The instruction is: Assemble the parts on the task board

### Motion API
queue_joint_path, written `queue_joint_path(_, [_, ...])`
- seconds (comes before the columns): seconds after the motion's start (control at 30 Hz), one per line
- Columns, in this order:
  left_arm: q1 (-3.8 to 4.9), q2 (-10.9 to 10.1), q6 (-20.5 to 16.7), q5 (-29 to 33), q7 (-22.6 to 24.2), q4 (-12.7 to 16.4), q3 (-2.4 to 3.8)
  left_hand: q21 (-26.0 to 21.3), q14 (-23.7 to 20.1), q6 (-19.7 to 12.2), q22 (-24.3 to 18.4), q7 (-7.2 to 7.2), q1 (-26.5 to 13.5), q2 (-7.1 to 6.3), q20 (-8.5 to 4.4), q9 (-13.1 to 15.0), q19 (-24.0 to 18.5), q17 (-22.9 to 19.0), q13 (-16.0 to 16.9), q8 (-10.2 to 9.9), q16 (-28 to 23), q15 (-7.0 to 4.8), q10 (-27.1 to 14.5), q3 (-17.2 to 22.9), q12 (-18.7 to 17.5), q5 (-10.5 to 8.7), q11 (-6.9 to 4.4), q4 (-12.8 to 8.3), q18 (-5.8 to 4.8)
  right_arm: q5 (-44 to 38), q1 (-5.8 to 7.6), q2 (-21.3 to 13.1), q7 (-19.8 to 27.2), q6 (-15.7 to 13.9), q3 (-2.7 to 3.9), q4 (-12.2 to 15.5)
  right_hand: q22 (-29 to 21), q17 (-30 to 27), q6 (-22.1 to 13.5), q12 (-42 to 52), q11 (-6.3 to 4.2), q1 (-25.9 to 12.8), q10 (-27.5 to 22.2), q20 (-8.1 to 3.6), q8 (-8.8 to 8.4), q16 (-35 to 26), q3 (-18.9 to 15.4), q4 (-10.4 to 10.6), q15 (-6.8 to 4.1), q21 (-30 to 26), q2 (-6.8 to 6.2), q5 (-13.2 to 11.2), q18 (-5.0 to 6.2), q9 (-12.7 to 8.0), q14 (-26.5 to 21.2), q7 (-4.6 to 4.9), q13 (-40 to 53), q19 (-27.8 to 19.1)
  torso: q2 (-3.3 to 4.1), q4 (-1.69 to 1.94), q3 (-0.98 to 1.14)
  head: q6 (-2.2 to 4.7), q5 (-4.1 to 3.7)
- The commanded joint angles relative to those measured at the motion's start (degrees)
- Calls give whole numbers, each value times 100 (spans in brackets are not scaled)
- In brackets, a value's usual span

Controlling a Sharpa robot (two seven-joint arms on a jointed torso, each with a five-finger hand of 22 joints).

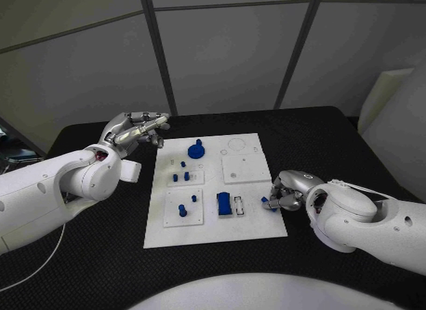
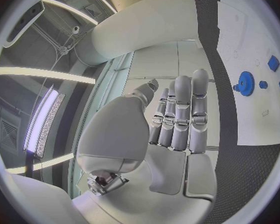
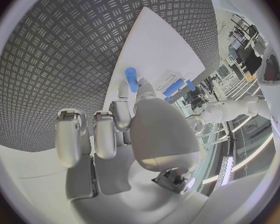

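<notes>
The white task board (image 1: 255,223) lies in the middle of the black table. On it stand a blue gear with a knob (image 1: 196,152) (image 2: 244,81), a few small blue pegs (image 1: 181,174), one more peg (image 1: 182,210) and a blue block (image 1: 224,203). At the board's right edge my right hand (image 1: 288,195) pinches a short blue peg (image 3: 132,78) (image 1: 268,201) between thumb and a finger, its tip just over the board's edge. Over the table by the board's far left corner my left hand (image 1: 135,131) (image 2: 177,119) is raised, fingers straight, holding nothing.
Raised white sub-plates sit on the board: one at the far right (image 1: 244,169) with small holes, one at the near left (image 1: 183,208). A small white piece (image 1: 239,206) lies beside the blue block. Grey wall panels stand behind the table; a white shape (image 1: 390,90) stands at the right.
</notes>
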Motion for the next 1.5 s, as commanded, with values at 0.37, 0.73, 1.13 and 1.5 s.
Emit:
queue_joint_path(0.37, [5, -16, 73, 16, -19, 16, 4, -46, -49, -44, -17, -4, 41, 20, 19, 2, -27, -8, 7, 20, 33, 13, -52, -41, 31, 7, 14, 0, -39, -786, -59, 104, -44, 921, -38, -82, 1171, 518, -23, -110, -52, 982, -100, -72, -165, -58, 526, -558, -50, -44, 306, -645, -35, 100, 396, -3, -40, 408, -2, 11, 0, -37, 24])
queue_joint_path(0.73, [4, -6, 73, 16, -33, 10, 2, -60, -51, -47, -25, -4, 46, 20, 19, 2, -32, -10, 7, 20, 34, 13, -57, -43, 33, 7, 14, -1, -36, -174, -59, 85, -81, 543, -37, 81, 1222, 605, 45, -80, -57, 996, -76, -77, -270, -19, 1125, -698, -47, -1, 278, 84, -49, 160, 415, -8, -3, 438, -10, -3, 0, -34, 33])
queue_joint_path(1.13, [3, 9, 68, 16, -38, 12, 1, -61, -51, -47, -25, -4, 46, 20, 19, 2, -32, -10, 7, 20, 34, 13, -57, -43, 33, 7, 14, -1, -36, 998, -47, 71, -34, -439, -27, 307, 1266, 668, 40, -18, -75, 353, 8, -83, -342, 8, 1888, -546, -62, 35, -87, 224, -60, 345, 428, -35, 51, 463, -2, 6, -6, -4, 39])
queue_joint_path(1.5, [4, 2, 68, 16, -38, 33, 0, -62, -54, -50, -26, -4, 51, 23, 20, 1, -33, -11, 7, 20, 34, 13, -62, -44, 37, 8, 14, -1, -36, 1476, -14, 287, 162, -1242, -9, 363, 1310, 698, 72, -3, -83, 74, 34, -90, -367, 22, 2184, -419, -68, 75, -271, 341, -72, 416, 435, -44, 69, 489, 2, 3, -6, 18, 61])
